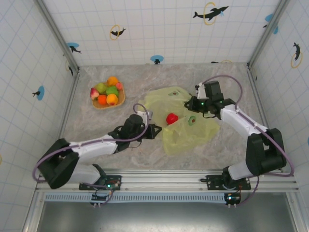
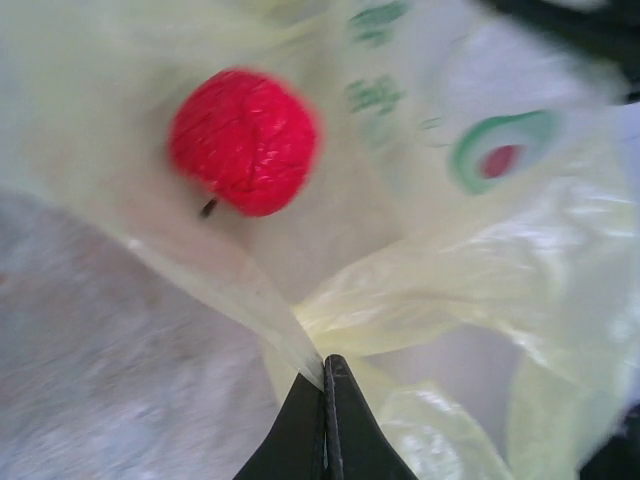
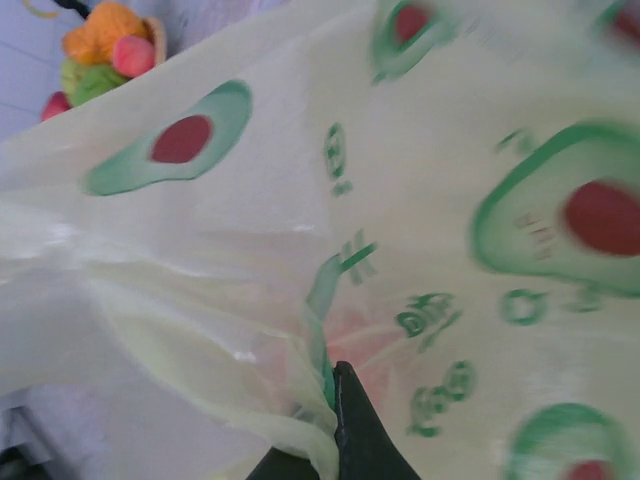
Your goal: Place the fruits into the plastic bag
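Pinching film of the plastic bag (image 2: pixel 480 300) with jaws fully closed, left gripper (image 2: pixel 325 372) and right gripper (image 3: pixel 333 385) could slip or tear it, spilling the red fruit (image 2: pixel 243 140).

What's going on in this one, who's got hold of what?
Both arms are handling the translucent yellow-green plastic bag printed with avocados, crumpled mid-table. The left gripper has its jaws shut on a fold of the bag's edge, and the right gripper pinches the film on the other side. A small red toy fruit sits at the bag; whether it is inside or on top is unclear. The other toy fruits sit in the woven tray at back left.
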`<action>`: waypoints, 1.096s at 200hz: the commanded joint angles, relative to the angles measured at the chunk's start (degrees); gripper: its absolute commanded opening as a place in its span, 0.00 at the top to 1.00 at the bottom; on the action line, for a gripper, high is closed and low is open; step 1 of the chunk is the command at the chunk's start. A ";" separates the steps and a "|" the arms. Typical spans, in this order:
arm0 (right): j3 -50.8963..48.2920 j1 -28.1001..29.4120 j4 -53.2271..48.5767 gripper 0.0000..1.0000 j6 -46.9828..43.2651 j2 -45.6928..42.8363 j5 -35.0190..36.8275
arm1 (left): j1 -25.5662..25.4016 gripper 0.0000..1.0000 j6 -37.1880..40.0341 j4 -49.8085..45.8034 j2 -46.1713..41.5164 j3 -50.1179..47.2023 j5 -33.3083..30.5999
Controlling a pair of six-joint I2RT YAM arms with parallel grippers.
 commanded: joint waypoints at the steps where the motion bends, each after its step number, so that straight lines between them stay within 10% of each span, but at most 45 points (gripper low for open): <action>1: 3.98 -0.05 -9.38 1.00 -7.08 -3.12 9.43 | -0.39 1.00 -1.30 -1.11 -3.57 3.24 4.88; 78: 2.97 1.93 -5.57 1.00 -5.53 -2.81 10.19 | 1.15 1.00 2.84 -8.30 -0.75 4.41 -0.72; 151: 1.31 2.24 1.80 1.00 -0.74 -1.89 8.19 | 3.52 0.35 12.73 -20.88 -7.29 4.35 -6.74; 219: 0.99 2.47 4.35 1.00 0.62 -1.53 7.15 | 13.71 0.20 15.32 -36.45 -18.69 6.98 -9.11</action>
